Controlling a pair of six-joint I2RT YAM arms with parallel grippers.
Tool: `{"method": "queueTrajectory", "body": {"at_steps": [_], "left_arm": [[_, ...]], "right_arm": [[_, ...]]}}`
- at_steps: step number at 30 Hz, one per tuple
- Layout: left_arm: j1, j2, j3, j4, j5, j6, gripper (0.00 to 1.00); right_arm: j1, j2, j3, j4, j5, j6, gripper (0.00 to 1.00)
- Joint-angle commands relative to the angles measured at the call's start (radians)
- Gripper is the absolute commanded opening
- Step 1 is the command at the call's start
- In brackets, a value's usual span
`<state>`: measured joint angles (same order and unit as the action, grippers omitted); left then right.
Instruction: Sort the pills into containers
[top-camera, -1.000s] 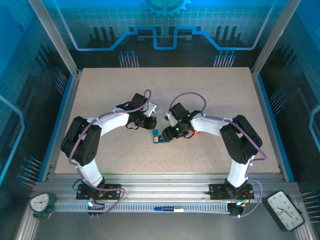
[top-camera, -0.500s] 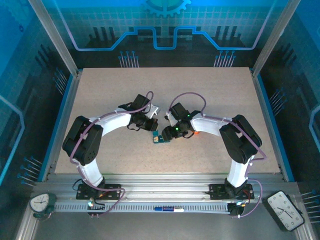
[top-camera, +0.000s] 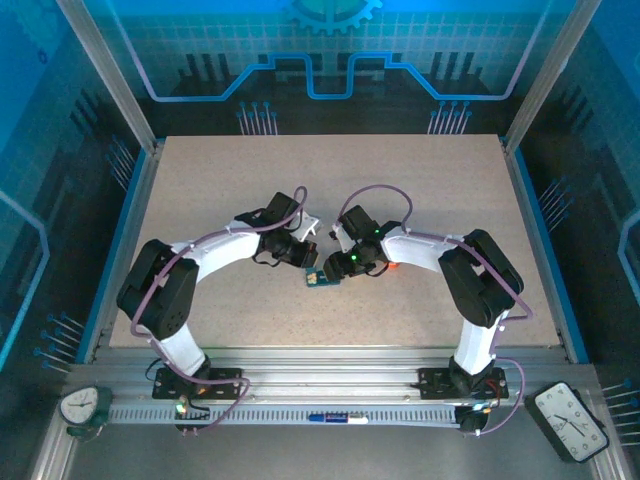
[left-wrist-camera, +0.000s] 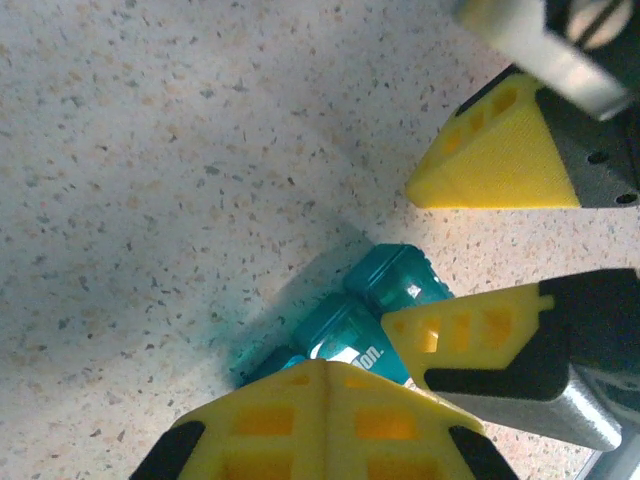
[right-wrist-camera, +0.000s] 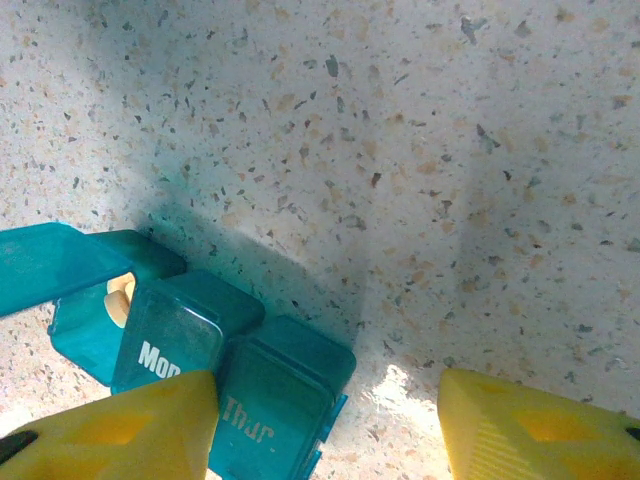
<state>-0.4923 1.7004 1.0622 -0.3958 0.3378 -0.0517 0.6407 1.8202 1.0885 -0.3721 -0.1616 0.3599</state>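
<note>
The containers (top-camera: 318, 277), a teal strip, lie near the centre of the table (top-camera: 420, 190). One cell is open with pale pills (right-wrist-camera: 118, 298) inside. The lids (right-wrist-camera: 225, 385) marked "Mon" and "Thur" are down. The right gripper (right-wrist-camera: 330, 405) is at the strip's right side, jaws moderately apart and gripping nothing. Just beyond, far-left of the strip, the left gripper (left-wrist-camera: 325, 400) is fully closed and empty.

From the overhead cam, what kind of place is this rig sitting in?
Probably a lab robot cell, not a home or pharmacy: a speckled table boxed in by aluminium frame posts and blue-lit clear panels, with a clock at the near edge.
</note>
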Motion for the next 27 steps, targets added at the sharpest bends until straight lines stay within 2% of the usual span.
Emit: {"method": "queueTrajectory", "body": {"at_steps": [1, 27], "left_arm": [[-0.011, -0.028, -0.037, -0.026, 0.03, -0.012, 0.0], [-0.057, -0.031, -0.123, 0.018, 0.026, -0.048, 0.0]], "right_arm": [[0.001, 0.032, -0.007, -0.008, 0.022, 0.01, 0.6], [-0.004, 0.043, -0.013, 0.0, 0.016, 0.019, 0.58]]}}
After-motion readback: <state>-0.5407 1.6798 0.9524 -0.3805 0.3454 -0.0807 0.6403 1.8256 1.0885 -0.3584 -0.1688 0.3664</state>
